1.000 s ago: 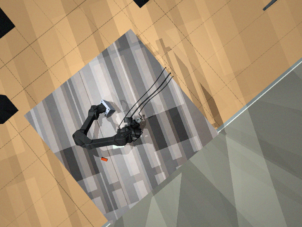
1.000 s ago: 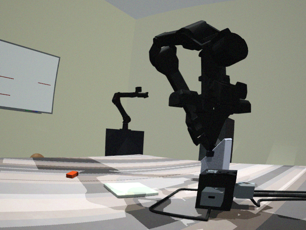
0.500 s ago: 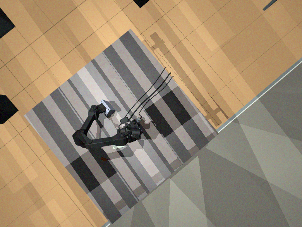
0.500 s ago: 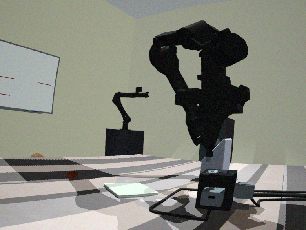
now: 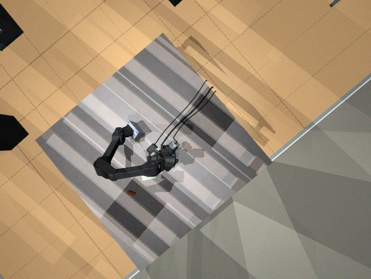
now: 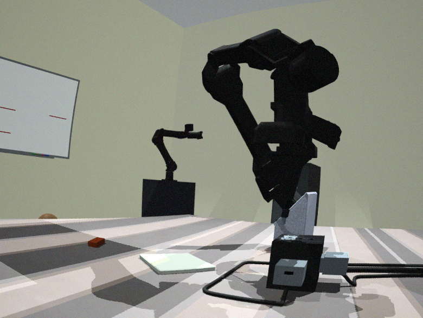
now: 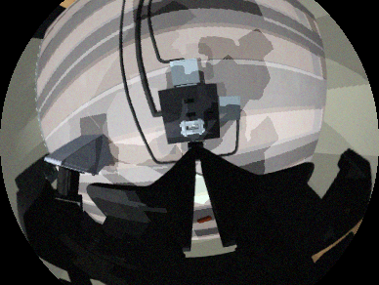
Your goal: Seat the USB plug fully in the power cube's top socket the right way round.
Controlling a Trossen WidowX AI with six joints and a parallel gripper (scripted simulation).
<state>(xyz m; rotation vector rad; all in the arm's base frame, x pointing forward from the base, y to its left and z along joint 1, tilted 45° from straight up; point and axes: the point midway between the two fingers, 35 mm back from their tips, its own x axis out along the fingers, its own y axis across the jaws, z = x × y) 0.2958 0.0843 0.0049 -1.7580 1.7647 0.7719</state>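
Pad (image 5: 148, 178) (image 6: 177, 262) (image 7: 201, 186) between block (image 5: 131, 193) (image 6: 96, 242) (image 7: 204, 220) and power cube (image 6: 296, 253) (image 7: 171, 107).

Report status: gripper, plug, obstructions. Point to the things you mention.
Gripper (image 6: 285, 212) (image 7: 196, 153) shut on the USB plug (image 6: 284, 213) (image 7: 195, 145), above the power cube (image 6: 296, 265) (image 7: 189, 113). Plug out, not seated. Grey plugs (image 6: 289, 272) (image 7: 185, 72) at the cube's sides; nothing seen blocking the socket (image 7: 192, 128).

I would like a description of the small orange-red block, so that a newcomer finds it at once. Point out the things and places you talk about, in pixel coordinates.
Start from the striped table (image 5: 184, 115) (image 6: 239, 302). On it lies a flat pale green square (image 5: 148, 178) (image 6: 177, 263). The block (image 5: 131, 193) (image 6: 96, 242) (image 7: 204, 220) is nearby, apart from it: much smaller, oblong and orange-red, unlike the pale square or the black cube (image 6: 297, 253) (image 7: 176, 104).
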